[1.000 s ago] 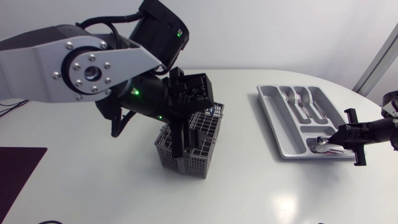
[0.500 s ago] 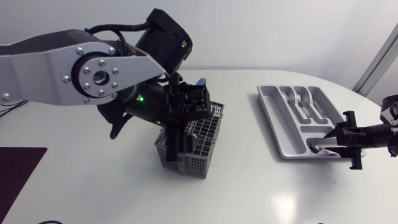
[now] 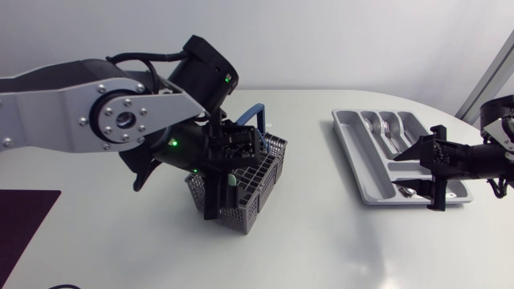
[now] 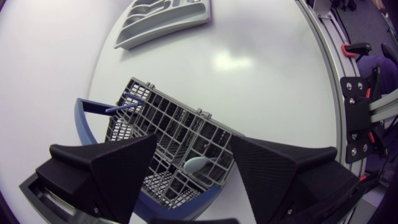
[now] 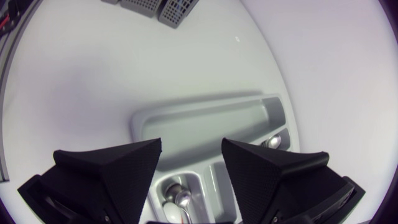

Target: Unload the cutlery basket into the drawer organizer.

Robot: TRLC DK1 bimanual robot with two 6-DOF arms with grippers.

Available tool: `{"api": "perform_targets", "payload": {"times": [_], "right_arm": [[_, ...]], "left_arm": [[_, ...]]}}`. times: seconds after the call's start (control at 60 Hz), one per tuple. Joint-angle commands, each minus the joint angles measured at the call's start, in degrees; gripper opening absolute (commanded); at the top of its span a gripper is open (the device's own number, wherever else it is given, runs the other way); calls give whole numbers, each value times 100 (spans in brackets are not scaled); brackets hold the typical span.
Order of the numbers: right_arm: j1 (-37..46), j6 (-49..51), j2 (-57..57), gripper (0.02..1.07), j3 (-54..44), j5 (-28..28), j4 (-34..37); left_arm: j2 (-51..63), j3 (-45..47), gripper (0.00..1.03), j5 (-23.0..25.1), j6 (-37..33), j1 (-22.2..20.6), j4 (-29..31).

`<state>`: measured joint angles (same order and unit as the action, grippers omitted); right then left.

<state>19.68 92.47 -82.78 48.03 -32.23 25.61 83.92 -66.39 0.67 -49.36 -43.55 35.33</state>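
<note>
Okay, so my left gripper (image 4: 193,142) is hanging right over the cutlery basket (image 4: 180,124), with its jaws spread wide and gripping nothing. Under the gap between them, a spoon (image 4: 196,165) is lying in one of the basket's cells. The blue handle (image 4: 84,118) is arching up just beside one finger. Something thin and blue is poking across the cells next to it, can't tell what.

My right gripper (image 5: 191,143) is hovering above the drawer organizer (image 5: 205,121), jaws wide open too and carrying nothing. Right under them another spoon (image 5: 180,198) is sitting in a small compartment, and a shiny bit of cutlery (image 5: 272,142) is peeking out beside one finger. From the head view, more silverware (image 3: 389,128) is lying in the slots ahead of those jaws.

For room, a broad stretch of table (image 3: 321,233) is separating basket and organizer, and the organizer is sitting near the table's rounded edge.
</note>
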Motion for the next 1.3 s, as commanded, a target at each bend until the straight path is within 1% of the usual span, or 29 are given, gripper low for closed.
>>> {"api": "perform_targets", "payload": {"times": [0.0,0.15,0.217,0.283,0.333,0.533,0.6,0.65,0.717,0.733,0.883,1.05,1.2,1.283], "right_arm": [[-395,-879,289,75,-136,-91,234],[-1116,-2268,649,75,-48,-47,401],[-1467,-2716,764,75,40,-29,621],[-1801,-3437,878,75,154,50,683],[-2065,-3806,957,75,286,68,885],[-3181,-5476,1027,75,664,173,1122],[-3594,-6083,975,75,787,314,1104],[-3963,-6540,896,75,954,340,1122],[-4271,-6909,746,75,1130,402,1122],[-4429,-7093,623,75,1244,402,1122],[-4983,-7717,-45,75,1727,384,1096],[-5290,-8104,-695,75,2132,314,1034],[-5466,-8412,-1029,75,2290,252,841],[-5581,-8491,-1144,74,2360,252,797]], "left_arm": [[-324,82,82,-49,15,4,0],[-693,-76,82,-14,340,-136,-105],[-860,-76,84,-14,410,-163,-105],[-1018,-41,85,-5,489,-163,-88],[-1123,-23,85,-5,568,-154,-53],[-1677,416,90,30,718,-92,0],[-1923,592,90,171,797,-31,0],[-2134,786,90,311,832,127,18],[-2328,979,90,355,814,286,18],[-2415,1093,90,417,806,391,18],[-2767,1550,90,821,647,980,-9],[-3031,1963,91,1129,507,1428,-185],[-3075,2271,91,1322,445,1666,-431],[-3075,2403,91,1507,436,1850,-606]]}}
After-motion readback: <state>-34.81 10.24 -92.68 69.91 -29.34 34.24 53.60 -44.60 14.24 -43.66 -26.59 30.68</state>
